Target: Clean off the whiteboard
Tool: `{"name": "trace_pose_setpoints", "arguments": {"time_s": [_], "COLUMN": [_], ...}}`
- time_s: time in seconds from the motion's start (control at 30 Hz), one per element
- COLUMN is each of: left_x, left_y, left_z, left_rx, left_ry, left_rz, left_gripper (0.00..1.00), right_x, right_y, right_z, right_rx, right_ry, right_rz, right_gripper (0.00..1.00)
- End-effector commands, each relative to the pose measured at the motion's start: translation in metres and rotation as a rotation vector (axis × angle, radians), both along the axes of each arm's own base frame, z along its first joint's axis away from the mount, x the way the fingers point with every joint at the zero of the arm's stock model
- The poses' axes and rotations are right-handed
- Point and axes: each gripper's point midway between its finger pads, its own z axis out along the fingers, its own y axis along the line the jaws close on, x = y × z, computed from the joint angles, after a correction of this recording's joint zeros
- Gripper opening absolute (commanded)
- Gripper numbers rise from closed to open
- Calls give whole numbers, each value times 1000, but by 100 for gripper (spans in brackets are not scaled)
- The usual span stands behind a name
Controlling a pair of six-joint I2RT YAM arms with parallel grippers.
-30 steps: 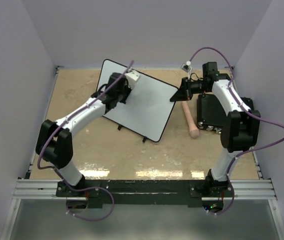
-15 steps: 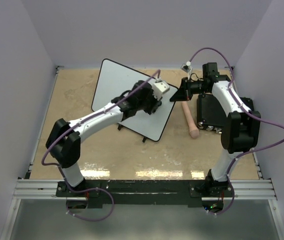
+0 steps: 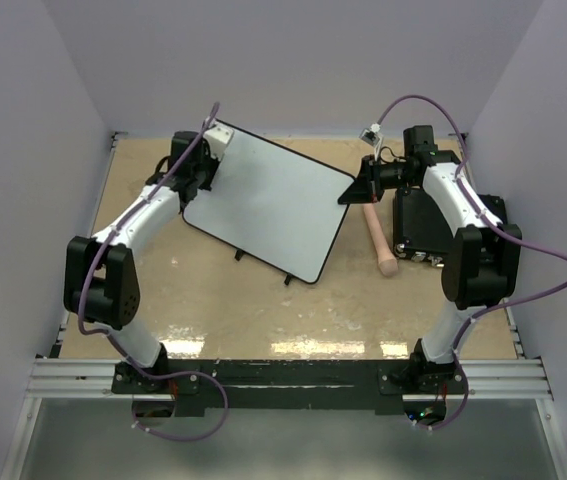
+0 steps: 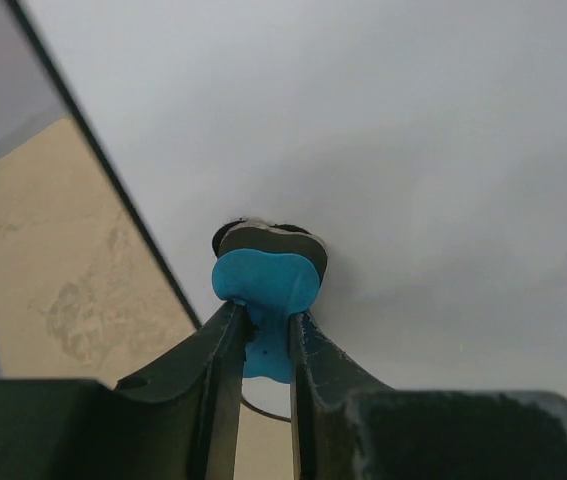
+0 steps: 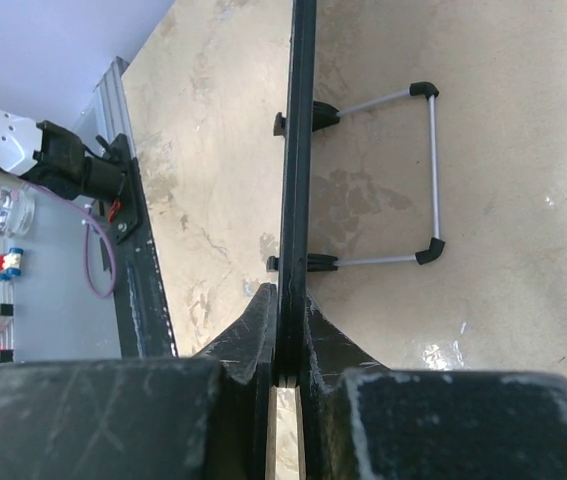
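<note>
L claw (image 4: 263, 335) w/ blue eraser (image 4: 266, 285) swept to whiteboard (image 3: 273, 205) far-left corner

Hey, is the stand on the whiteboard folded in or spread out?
Spread out: in the right wrist view the wire stand juts out sideways from the whiteboard.

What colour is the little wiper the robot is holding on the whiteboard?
Bright blue. The eraser shows best in the left wrist view.
</note>
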Motion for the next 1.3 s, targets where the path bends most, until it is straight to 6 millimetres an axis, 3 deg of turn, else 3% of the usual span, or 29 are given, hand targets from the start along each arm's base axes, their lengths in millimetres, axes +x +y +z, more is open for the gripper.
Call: {"name": "trace_pose_setpoints", "arguments": {"time_s": [0.0, 0.07, 0.1, 0.17, 0.2, 0.3, 0.4, 0.47, 0.5, 0.57, 0.6, 0.67, 0.7, 0.8, 0.9, 0.97, 1.03, 1.07, 1.17, 1.2, 1.27], "left_x": [-34, -59, -80, -108, -131, -165, -167, -155, -140, -129, -114, -108, -91, -81, -70, -59, -55, -57, -74, -87, -106], "left_y": [-76, -104, -137, -170, -201, -250, -270, -265, -249, -222, -196, -160, -132, -69, -19, -2, 2, -5, -46, -74, -102], "left_z": [12, 1, -5, -19, -23, -37, -45, -44, -43, -44, -45, -41, -35, -39, -44, -41, -40, -37, -28, -28, -30], "left_rx": [-13, -46, -57, -86, -91, -116, -139, -133, -132, -163, -174, -189, -208, -162, -115, -99, -86, -91, -78, -79, -89], "left_ry": [-56, -30, -13, 25, 34, 49, 67, 53, 45, 62, 67, 50, 12, -26, -43, -80, -89, -101, -131, -130, -122], "left_rz": [-216, -280, -355, -418, -487, -558, -543, -488, -432, -359, -299, -244, -192, -121, -60, -40, -64, -99, -231, -305, -383], "left_gripper": [0, 0, 0, 0, 0, 0, 0, 0, 0, 0, 0, 0, 0, 0, 0, 0, 0, 0, 0, 0, 0], "right_x": [-1, -1, -1, -3, -3, -2, -2, -2, -2, -1, -1, 1, 1, 1, 0, -2, -4, -4, -5, -6, -6], "right_y": [4, 4, 4, 4, 4, 4, 3, 3, 3, 3, 3, 3, 4, 3, 4, 3, 3, 3, 2, 3, 3], "right_z": [18, 19, 19, 17, 18, 17, 18, 19, 19, 19, 20, 20, 21, 22, 21, 20, 19, 20, 20, 21, 21], "right_rx": [-1, 0, 0, 0, 2, 3, -3, -7, -7, -7, -5, -1, -1, 0, -1, -1, -3, -3, -5, -3, -2], "right_ry": [-144, -147, -147, -143, -143, -139, -141, -146, -146, -146, -149, -149, -150, -155, -156, -153, -150, -151, -153, -156, -155], "right_rz": [36, 36, 36, 37, 35, 30, 26, 24, 24, 23, 23, 24, 26, 26, 30, 28, 28, 27, 26, 28, 27], "right_gripper": [0, 0, 0, 0, 0, 0, 0, 0, 0, 0, 0, 0, 0, 0, 0, 0, 0, 0, 0, 0, 0]}}
